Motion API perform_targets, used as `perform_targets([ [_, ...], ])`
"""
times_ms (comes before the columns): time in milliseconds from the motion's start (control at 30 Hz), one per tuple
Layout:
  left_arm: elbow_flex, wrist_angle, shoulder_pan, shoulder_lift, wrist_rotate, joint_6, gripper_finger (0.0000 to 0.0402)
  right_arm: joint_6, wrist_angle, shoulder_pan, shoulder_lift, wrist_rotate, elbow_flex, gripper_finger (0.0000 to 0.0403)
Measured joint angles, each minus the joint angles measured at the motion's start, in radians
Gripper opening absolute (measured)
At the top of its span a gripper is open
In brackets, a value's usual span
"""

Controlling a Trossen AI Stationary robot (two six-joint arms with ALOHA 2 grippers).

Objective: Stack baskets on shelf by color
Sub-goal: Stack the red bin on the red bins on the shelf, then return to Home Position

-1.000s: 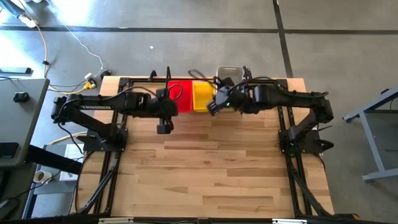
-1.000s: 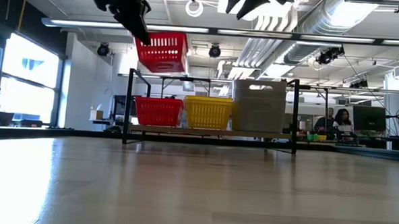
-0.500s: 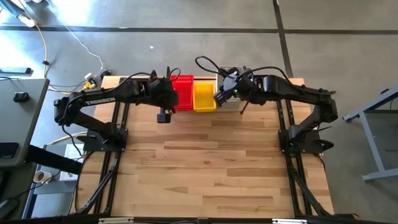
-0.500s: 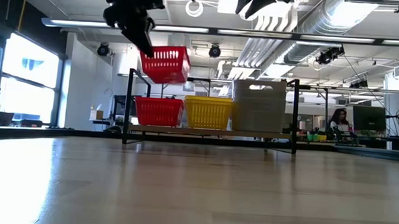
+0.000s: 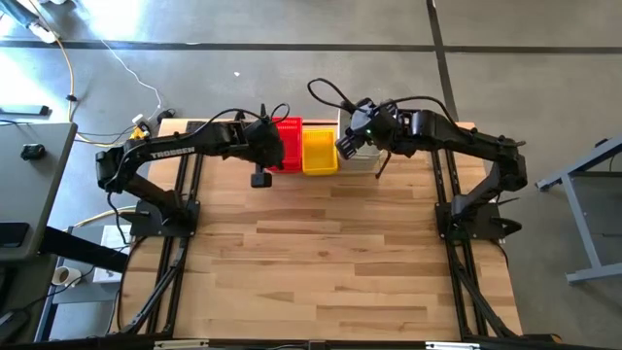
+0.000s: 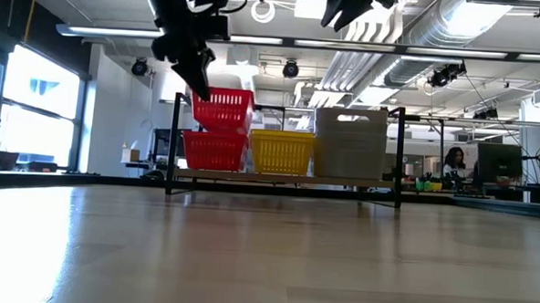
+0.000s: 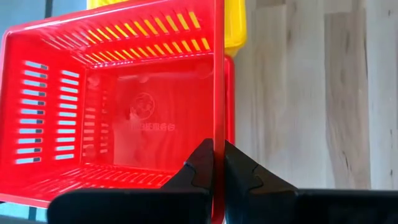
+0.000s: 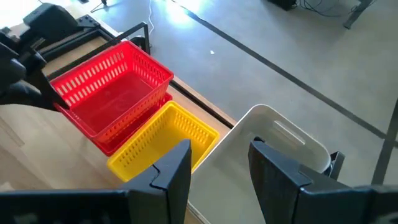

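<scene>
The red basket (image 6: 222,110) in my left gripper (image 7: 217,168) has come down from well above the shelf (image 6: 394,152) over the last second and now hangs just over the red stack (image 6: 214,151) at the shelf's left end, its rim about a basket's height above the stack's rim and slightly tilted. The fingers are pinched narrow on the basket's side wall, so it is not yet released. The yellow stack (image 6: 282,152) stands just beside the red stack, at the middle of the shelf. The grey-white stack (image 6: 351,144) fills the right end. My right gripper (image 8: 217,163) hovers above the yellow and grey-white stacks, fingers part open and holding nothing. The shelf runs along the far edge of the desk (image 5: 330,262). The carried basket is not yet seated in the level view. I judge this the last placement; what remains is to lower the basket and let go.
</scene>
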Motion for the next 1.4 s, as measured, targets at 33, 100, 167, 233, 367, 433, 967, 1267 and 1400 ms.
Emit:
perform_targets([
  [33, 0.0, -0.001, 0.003, 0.008, 0.001, 0.0, 0.0001, -0.008, 0.0, 0.0, 0.0, 0.0, 0.0, 0.0144],
  [100, 0.0, -0.001, 0.005, 0.021, 0.001, 0.001, 0.0001, -0.016, 0.0, 0.0, 0.0, -0.002, 0.0, 0.0144],
  [167, 0.0, -0.005, 0.005, 0.033, 0.003, 0.002, 0.0001, -0.016, 0.0, 0.0, 0.0, -0.002, 0.0, 0.0144],
  [233, 0.0, -0.009, 0.004, 0.045, 0.004, 0.002, 0.0001, -0.019, 0.0, 0.0, 0.0, -0.002, 0.0, 0.0144],
  [367, 0.0, -0.005, 0.004, 0.075, 0.004, 0.002, 0.0001, -0.028, 0.0, 0.0, 0.0, -0.002, 0.0, 0.0144],
  [433, 0.0, -0.002, 0.004, 0.085, 0.004, -0.001, 0.0001, -0.035, 0.0, 0.0, 0.0, -0.002, 0.0, 0.0144],
  [967, 0.0, 0.0, 0.004, 0.096, -0.046, 0.008, 0.0032, -0.034, 0.016, 0.0, 0.0, 0.003, 0.0, 0.0144],
  [1267, 0.0, -0.008, 0.004, 0.094, -0.03, 0.008, 0.0102, -0.027, 0.029, 0.0, 0.0, 0.003, 0.0, 0.0144],
  [1400, 0.0, -0.016, 0.004, 0.085, -0.03, -0.013, 0.0125, -0.027, 0.03, 0.0, 0.001, 0.003, 0.0, 0.0144],
])
